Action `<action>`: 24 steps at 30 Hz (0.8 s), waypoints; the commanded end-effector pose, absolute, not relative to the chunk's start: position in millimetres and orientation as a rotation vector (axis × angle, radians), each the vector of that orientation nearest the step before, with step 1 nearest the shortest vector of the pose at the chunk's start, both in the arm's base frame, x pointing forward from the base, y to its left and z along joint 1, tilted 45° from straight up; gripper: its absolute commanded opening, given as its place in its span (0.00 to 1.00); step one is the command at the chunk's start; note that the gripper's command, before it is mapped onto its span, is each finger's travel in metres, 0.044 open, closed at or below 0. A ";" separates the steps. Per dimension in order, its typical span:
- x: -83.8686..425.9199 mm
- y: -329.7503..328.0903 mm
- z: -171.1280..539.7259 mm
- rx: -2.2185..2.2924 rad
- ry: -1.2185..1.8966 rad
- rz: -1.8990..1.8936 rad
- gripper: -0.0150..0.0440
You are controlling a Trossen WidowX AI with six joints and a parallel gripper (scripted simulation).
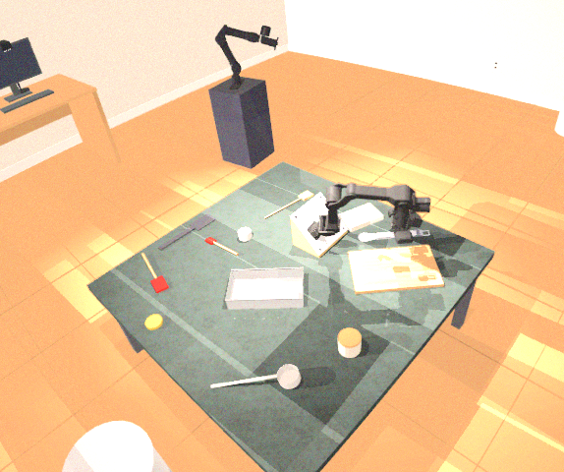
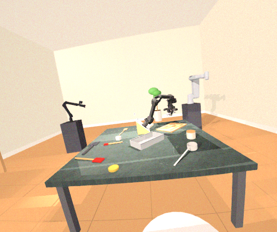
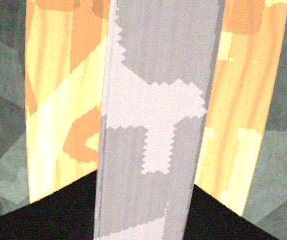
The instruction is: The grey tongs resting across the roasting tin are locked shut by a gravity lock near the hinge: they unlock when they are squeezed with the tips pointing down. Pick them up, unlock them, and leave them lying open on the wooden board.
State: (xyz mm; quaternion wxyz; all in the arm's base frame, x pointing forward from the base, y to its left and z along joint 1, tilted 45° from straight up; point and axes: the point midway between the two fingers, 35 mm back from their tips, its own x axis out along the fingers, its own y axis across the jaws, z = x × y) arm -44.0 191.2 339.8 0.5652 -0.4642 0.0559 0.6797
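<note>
One ladle [image 1: 289, 377] [image 2: 192, 146], one lidded jar [image 1: 349, 342] [image 2: 191, 134], one roasting tin [image 1: 264, 304] [image 2: 143, 144] seen on desk [image 1: 196, 324] [image 2: 143, 165]. Two red-headed utensils [image 1: 159, 284] [image 2: 98, 160] laid left of tin. Grey tongs [image 1: 373, 236] [image 3: 158, 60] gripped by end effector [image 1: 403, 237] [image 2: 170, 112], held raised near one wooden board [image 1: 373, 271] [image 2: 168, 128] [image 3: 253, 100]; ends cut off in wrist view, lock hard to make out.
</note>
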 end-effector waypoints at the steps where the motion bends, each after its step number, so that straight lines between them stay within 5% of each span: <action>1: -44.4 191.4 342.7 -1.109 0.116 1.582 0.00; 24: -47.6 209.2 328.3 -1.111 0.119 1.582 0.00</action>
